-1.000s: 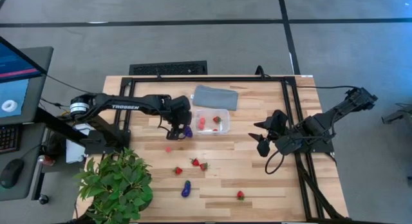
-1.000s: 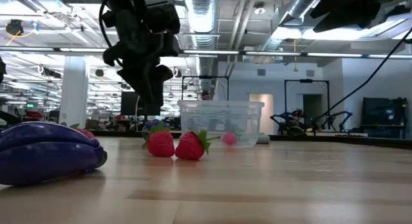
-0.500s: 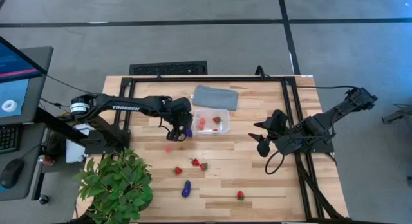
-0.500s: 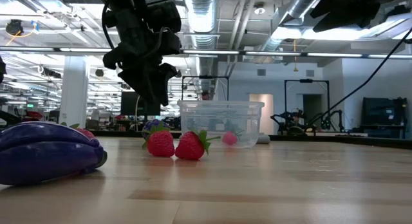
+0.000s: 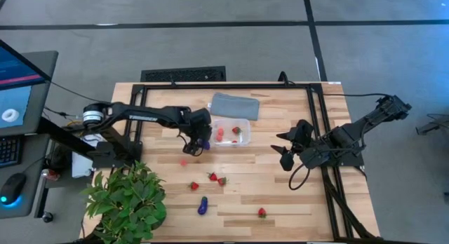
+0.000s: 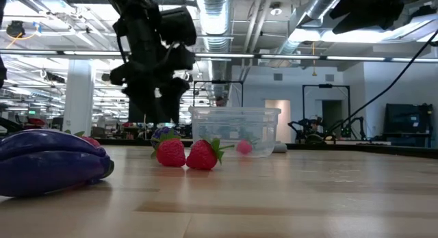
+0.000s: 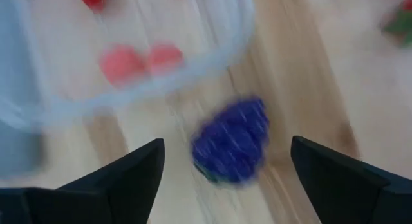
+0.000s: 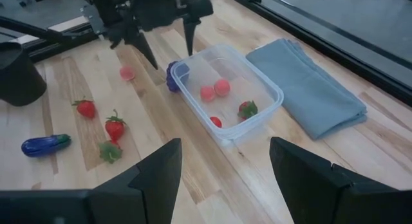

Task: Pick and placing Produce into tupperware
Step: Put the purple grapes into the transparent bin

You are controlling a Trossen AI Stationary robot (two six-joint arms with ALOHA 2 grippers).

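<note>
My left gripper [image 5: 198, 137] hangs open above the table, just off the left end of the tupperware [image 5: 230, 133]. A dark purple piece [image 7: 232, 141] lies on the wood below, between the fingers and clear of both; it also shows in the right wrist view [image 8: 172, 76]. The clear tupperware [image 8: 228, 92] holds two pinkish bits [image 8: 214, 90] and a strawberry [image 8: 246, 109]. On the table lie a pink bit [image 5: 184, 161], strawberries [image 5: 212, 177], and a long purple piece [image 5: 203, 205]. My right gripper [image 5: 284, 148] waits open near the table's right side.
A folded grey-blue pad [image 5: 235, 106] lies beyond the tupperware. A leafy green plant [image 5: 126, 202] fills the near left corner. A black frame [image 5: 316, 118] runs along the far and right edges. Bare wood lies between the tupperware and my right gripper.
My left gripper has opened wider above the dark purple piece and come down slightly. The produce and the tupperware have stayed where they were.
</note>
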